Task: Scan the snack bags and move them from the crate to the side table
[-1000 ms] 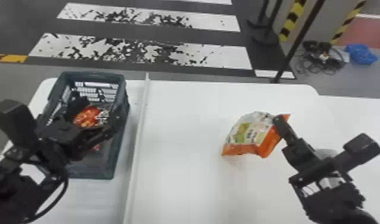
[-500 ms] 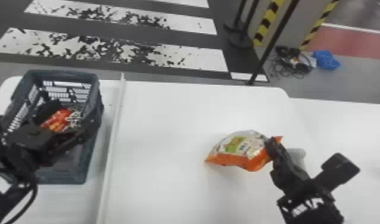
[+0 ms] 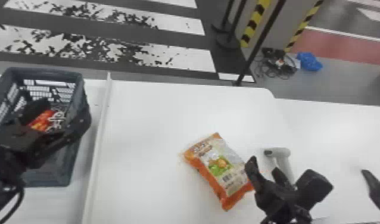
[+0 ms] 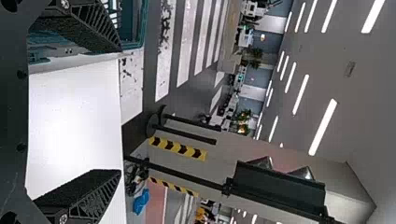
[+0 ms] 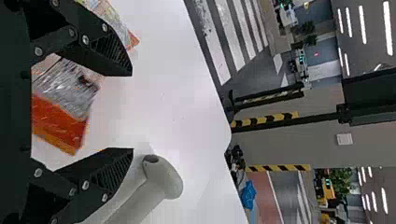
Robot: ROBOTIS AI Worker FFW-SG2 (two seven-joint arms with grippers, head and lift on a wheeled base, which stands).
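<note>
Find snack bag point(image 3: 220, 165) on worktop point(image 3: 156, 119), well in from far edge. Locate just left of right gripper point(image 3: 264, 165) — nearer arm, fingers apart. Read long axis as slanting, far left to near right. For likely regrasp, align across axis — avoid scanner point(image 3: 283, 153) just beside.

White-striped dark floor point(image 3: 210, 35), yellow-black pillar edges point(image 3: 253, 23).

Wide passage between white strip point(image 3: 100, 134) and snack bag point(image 3: 219, 163) — scanner point(image 3: 283, 152) on bag's right
</note>
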